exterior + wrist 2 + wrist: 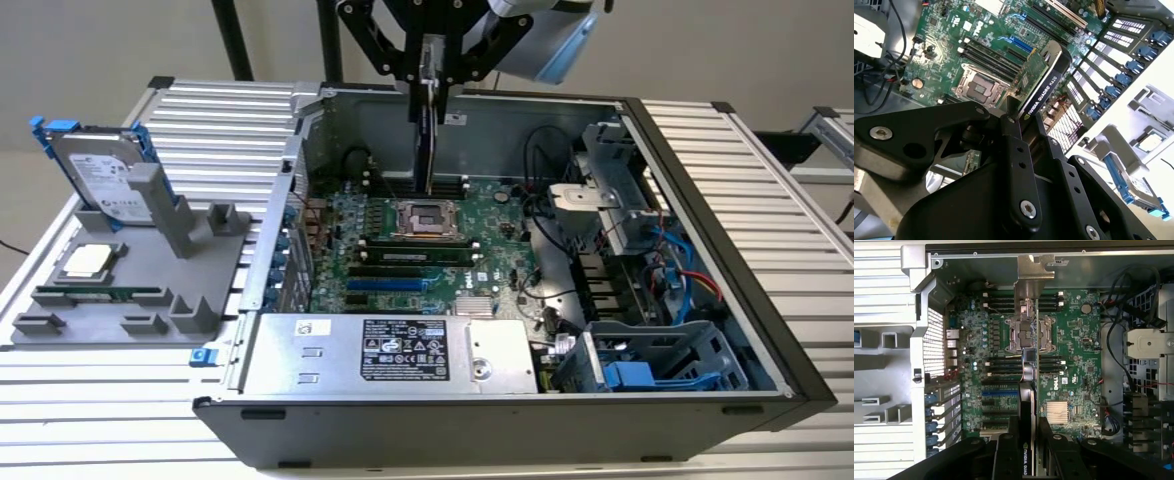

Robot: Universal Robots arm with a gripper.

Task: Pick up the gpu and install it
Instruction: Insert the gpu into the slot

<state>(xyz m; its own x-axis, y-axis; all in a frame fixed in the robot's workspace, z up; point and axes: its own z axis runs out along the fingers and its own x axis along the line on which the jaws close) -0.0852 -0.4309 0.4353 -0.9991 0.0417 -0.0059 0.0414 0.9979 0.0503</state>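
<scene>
We see the gripper (434, 72) above the open computer case (694, 250), its jaws clamped on the graphics card (430, 140). The card hangs on edge over the motherboard (387, 265), its lower end close to the processor socket (424, 217). In both wrist views the black fingers (1048, 447) press on either side of the card (1043, 82). At the exterior view's left, a hard drive (100, 175) stands in a gray holder (134, 310), well apart from the card.

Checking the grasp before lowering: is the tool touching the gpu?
Touching. The first wrist view shows the tool closed against both faces of the gpu.
</scene>
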